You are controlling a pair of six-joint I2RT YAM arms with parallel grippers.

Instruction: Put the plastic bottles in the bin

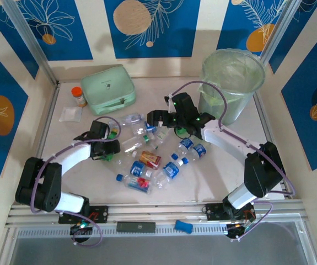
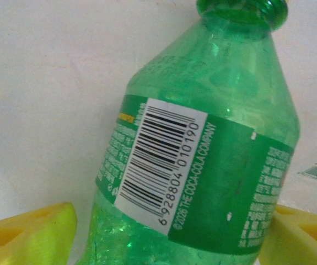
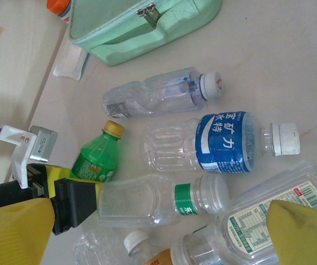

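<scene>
Clutter of clear plastic bottles [image 1: 147, 160] at white tabletop [image 1: 213, 185] centre, near edge bare; left gripper [image 2: 166, 234] loosely straddles green plastic bottle [image 2: 213, 138], right gripper [image 3: 158, 229] gapes wide.

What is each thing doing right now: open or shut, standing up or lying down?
Left hand, open, one finger on each side of the green bottle.
Green bottle, lying on the table.
Right hand, open, above the bottles.
Blue-label bottle, lying down, cap on.
Bin, upright, liner in.
Mint case, lying flat, zipped shut.
Jar, standing, orange cap on.
</scene>
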